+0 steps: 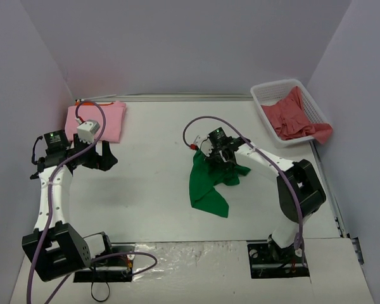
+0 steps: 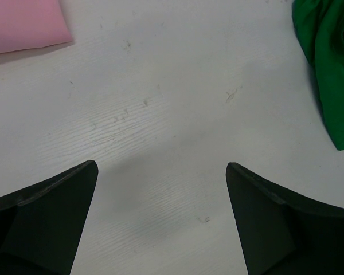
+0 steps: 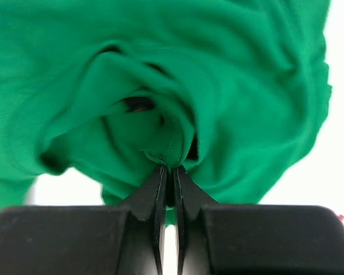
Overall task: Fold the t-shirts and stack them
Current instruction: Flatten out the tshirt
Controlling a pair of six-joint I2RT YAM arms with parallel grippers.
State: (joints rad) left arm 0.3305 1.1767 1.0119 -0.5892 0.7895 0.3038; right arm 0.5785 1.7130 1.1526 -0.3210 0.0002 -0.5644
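Note:
The bright green t-shirt [image 1: 207,185] hangs bunched from my right gripper [image 1: 220,159] near the table's middle, its lower part lying on the table. In the right wrist view my right gripper [image 3: 169,167] is shut on a hem of the green t-shirt [image 3: 229,86]. The light pink t-shirt [image 1: 113,120] lies folded at the back left, with an orange edge [image 1: 88,101] showing under its far side. The coral red t-shirt [image 1: 294,116] lies crumpled in the basket. My left gripper [image 1: 104,156] is open and empty over bare table, just in front of the pink t-shirt [image 2: 23,23].
The white lattice basket [image 1: 270,92] stands at the back right corner. Purple-grey walls close in the table on three sides. The green t-shirt's edge shows at the right of the left wrist view [image 2: 332,69].

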